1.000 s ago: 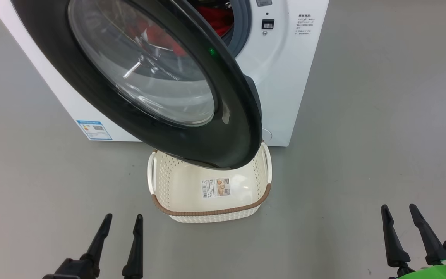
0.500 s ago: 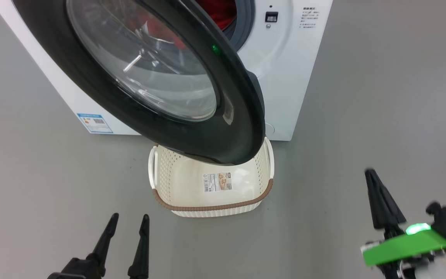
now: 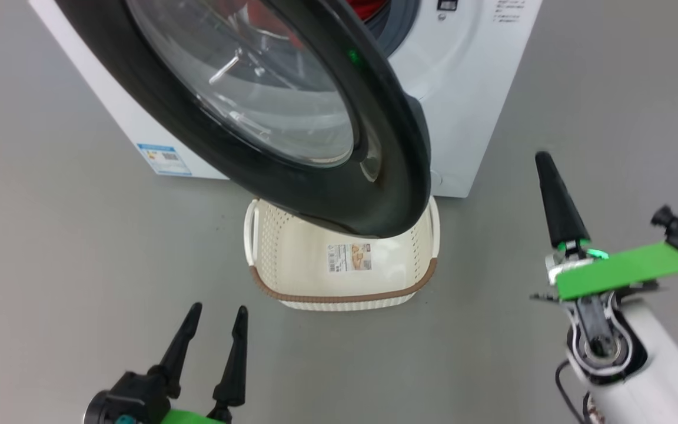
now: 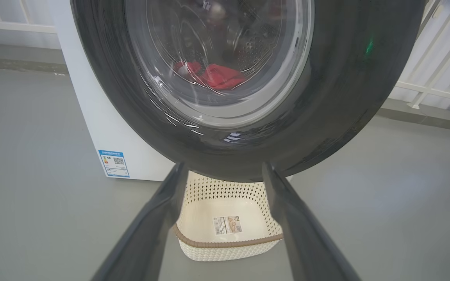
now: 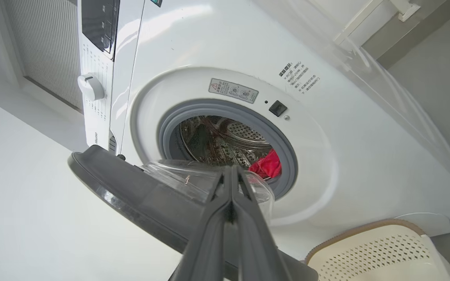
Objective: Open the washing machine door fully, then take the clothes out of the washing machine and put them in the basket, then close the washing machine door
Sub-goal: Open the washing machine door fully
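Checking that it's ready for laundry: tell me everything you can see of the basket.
The basket is a small cream-white plastic tub, a rounded rectangle with perforated walls, a brown woven-look rim and a white handle on each side. It stands upright on the grey floor before the washing machine, its far end under the open washing machine door. A paper label lies inside; otherwise it is empty. Nothing grips it.

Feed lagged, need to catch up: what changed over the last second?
The right hand rose from the lower right toward the washing machine door, rolled edge-on and shut empty. The whole head view also shifted. The left hand stays low and open; door ajar, basket empty, red clothes in the drum, as before.
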You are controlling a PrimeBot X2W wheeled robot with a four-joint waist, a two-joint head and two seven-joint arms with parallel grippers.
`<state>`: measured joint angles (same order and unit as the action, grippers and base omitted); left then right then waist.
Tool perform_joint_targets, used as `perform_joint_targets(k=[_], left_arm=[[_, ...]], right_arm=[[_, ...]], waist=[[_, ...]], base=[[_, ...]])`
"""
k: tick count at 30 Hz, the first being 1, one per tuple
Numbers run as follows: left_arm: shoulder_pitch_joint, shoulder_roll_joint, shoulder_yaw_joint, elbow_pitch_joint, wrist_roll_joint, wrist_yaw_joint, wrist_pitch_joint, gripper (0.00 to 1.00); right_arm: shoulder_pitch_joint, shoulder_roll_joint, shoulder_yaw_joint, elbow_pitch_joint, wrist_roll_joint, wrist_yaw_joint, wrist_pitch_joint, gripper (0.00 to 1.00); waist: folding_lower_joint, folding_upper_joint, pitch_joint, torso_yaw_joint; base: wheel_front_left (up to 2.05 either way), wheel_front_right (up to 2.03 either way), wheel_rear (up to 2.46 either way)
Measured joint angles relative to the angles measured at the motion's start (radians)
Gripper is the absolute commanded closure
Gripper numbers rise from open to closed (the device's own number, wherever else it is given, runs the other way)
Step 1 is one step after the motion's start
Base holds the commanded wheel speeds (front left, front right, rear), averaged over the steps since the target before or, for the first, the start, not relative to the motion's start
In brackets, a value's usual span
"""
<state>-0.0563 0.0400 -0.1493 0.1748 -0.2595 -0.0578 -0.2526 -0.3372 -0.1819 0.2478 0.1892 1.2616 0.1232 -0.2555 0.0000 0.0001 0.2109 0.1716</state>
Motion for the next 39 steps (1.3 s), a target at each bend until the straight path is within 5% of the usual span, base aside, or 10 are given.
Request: perform_joint_targets(k=[7,18,27,39], left_arm=[[-0.034,0.0,-0.031,-0.002,-0.016,0.01,0.0,0.0],[-0.066,0.0,-0.077,-0.005,-0.05,0.023,0.0,0.0],[-0.069,-0.001,-0.098,-0.006,-0.062,0.031,0.0,0.0],[-0.061,-0.001,-0.103,-0.002,-0.067,0.032,0.0,0.0]], right_arm=[[-0.111,-0.061,0.05,0.0,0.282,0.0,0.077,1.0],[-0.195,-0.057,-0.04,0.115,0.54,0.0,0.522,1.0],[-0.245,-0.014,-0.107,0.195,0.568,0.0,0.747,1.0],[-0.212,0.058,-0.125,0.23,0.504,0.0,0.872,1.0]], waist=[[0.0,0.0,0.04,0.034],[0.0,0.0,0.089,0.088],[0.0,0.0,0.097,0.125],[0.0,0.0,0.047,0.153]], base=[[0.0,0.0,0.0],[0.0,0.0,0.0],[0.0,0.0,0.0],[0.0,0.0,0.0]])
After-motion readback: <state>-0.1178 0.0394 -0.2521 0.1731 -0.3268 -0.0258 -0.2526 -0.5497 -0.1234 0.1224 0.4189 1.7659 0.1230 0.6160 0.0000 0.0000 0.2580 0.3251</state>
